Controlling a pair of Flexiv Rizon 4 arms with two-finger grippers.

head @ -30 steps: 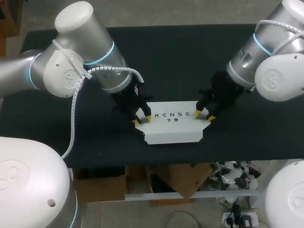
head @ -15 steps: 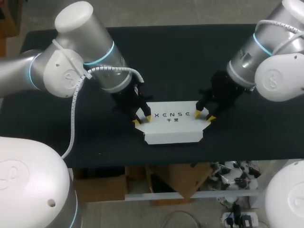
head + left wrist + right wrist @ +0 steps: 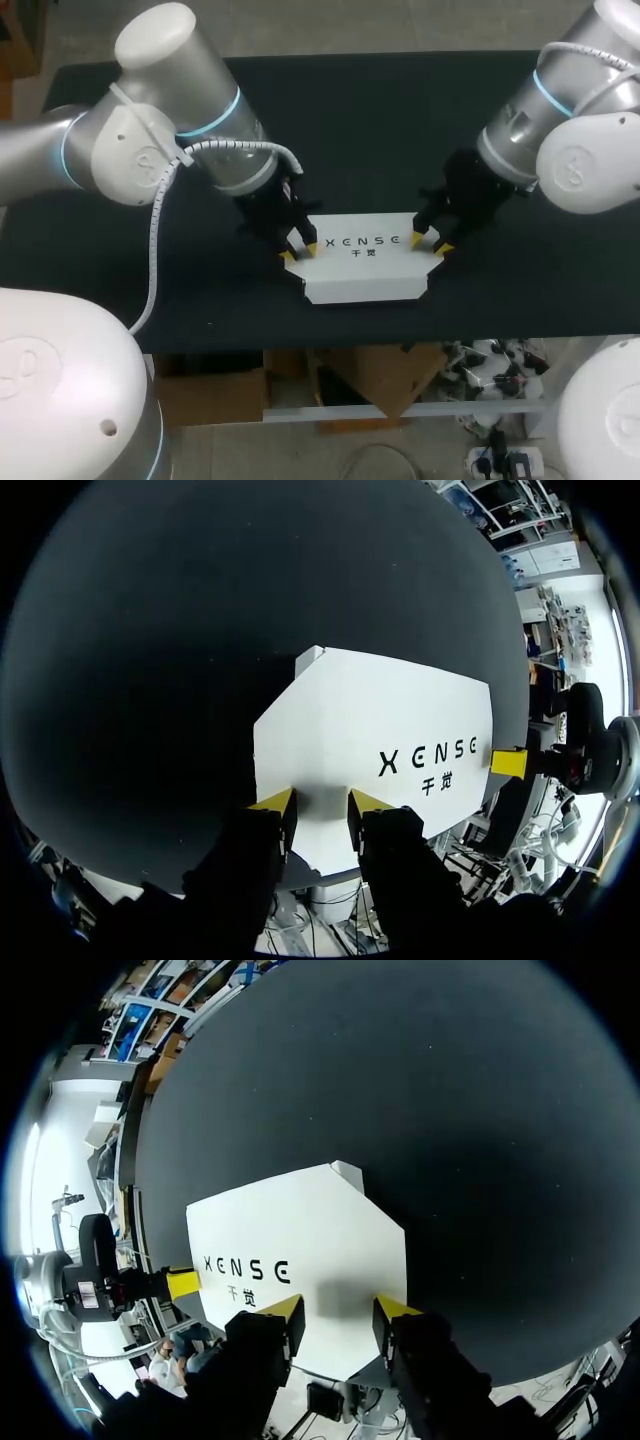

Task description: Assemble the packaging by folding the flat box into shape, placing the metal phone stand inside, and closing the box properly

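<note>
Left end effector (image 3: pixel 320 805) over box (image 3: pixel 380 720) end (flat).

A plain black tabletop (image 3: pixel 380 110)

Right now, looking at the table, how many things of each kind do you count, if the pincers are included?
White flat box: 1
Pincers with yellow tips: 2, the left pincer and the right pincer
Total: 3

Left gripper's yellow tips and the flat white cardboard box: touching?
Cannot tell. Left wrist view: left gripper overlaps flat white cardboard box edge; contact unclear.
</note>
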